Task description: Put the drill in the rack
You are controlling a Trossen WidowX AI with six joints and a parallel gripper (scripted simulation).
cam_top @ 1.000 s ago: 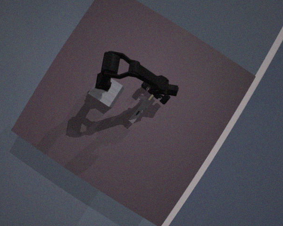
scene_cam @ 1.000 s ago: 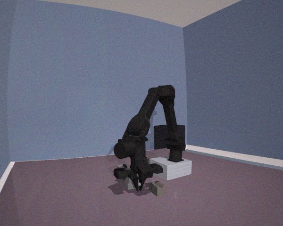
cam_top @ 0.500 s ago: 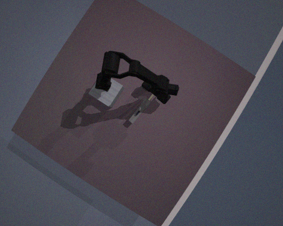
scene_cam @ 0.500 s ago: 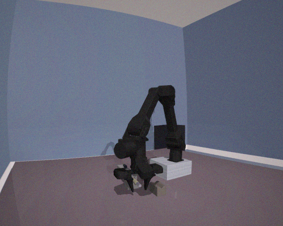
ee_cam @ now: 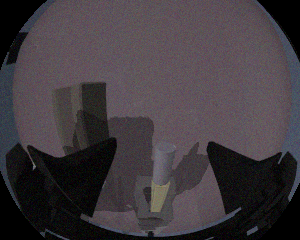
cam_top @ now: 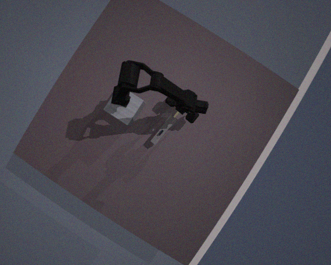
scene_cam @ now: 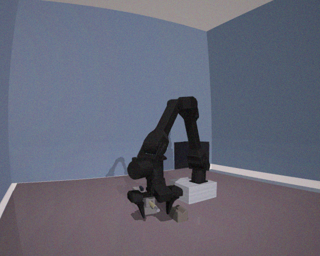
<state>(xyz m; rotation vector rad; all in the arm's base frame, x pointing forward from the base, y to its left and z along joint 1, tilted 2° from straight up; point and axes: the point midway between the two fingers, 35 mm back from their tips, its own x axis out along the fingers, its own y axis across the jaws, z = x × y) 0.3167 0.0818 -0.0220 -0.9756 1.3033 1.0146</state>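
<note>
The drill (cam_top: 176, 114) (scene_cam: 152, 204) (ee_cam: 163, 162) has a pale grey cylindrical end and a yellow band. It sticks out of a grey holder (scene_cam: 148, 201) (ee_cam: 140, 197). A small dark blue piece, seemingly the key (cam_top: 160, 132) (scene_cam: 141, 188), sits on the pale part behind the holder; whether it is pressed is too small to tell. The brown rack (scene_cam: 180, 216) (ee_cam: 94, 112), with a notched top, stands beside the drill. My gripper (scene_cam: 156, 216) (ee_cam: 164, 146) is wide open and empty, its fingers on either side of the drill's free end, not touching it.
The arm's white base block (cam_top: 134, 104) (scene_cam: 201, 192) stands behind and to the right in the exterior view. A dark panel (scene_cam: 179, 155) stands behind it. The rack is close outside one finger. The arm's shadow falls over the holder.
</note>
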